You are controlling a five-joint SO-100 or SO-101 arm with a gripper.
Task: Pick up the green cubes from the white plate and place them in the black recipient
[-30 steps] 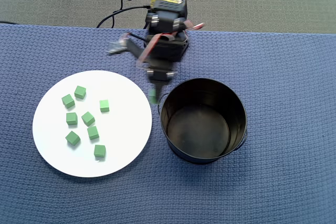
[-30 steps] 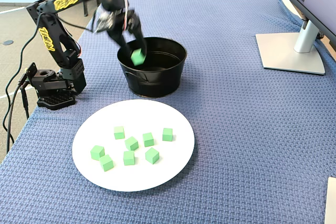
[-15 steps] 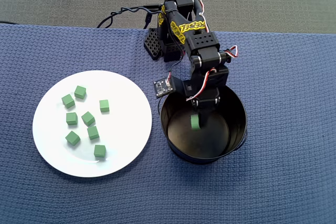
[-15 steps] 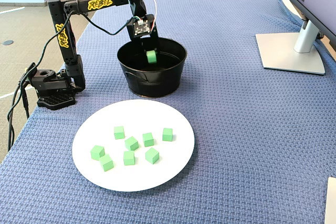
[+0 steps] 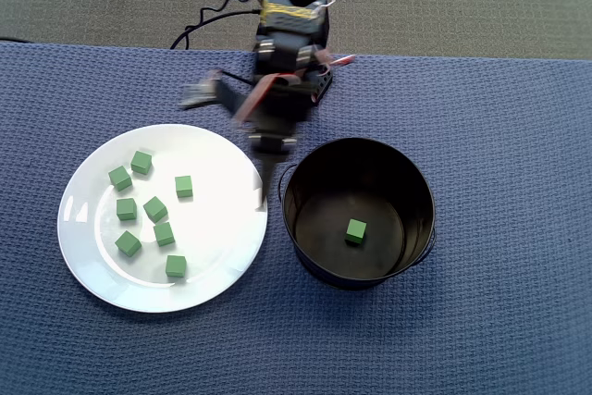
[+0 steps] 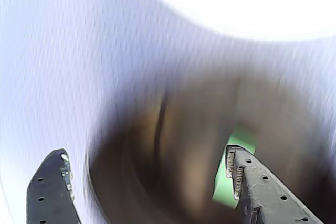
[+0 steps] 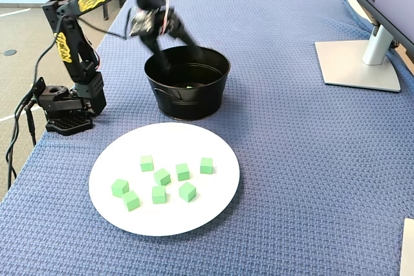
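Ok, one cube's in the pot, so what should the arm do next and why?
Probably swing over the white plate and come down on the nearest green cube. The gripper is open and empty between plate and black pot; one cube lies in the pot, and eight remain on the plate.

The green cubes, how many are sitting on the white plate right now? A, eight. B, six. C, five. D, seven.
A: the overhead view shows eight green cubes on the white plate, and one more green cube lies on the floor of the black recipient.
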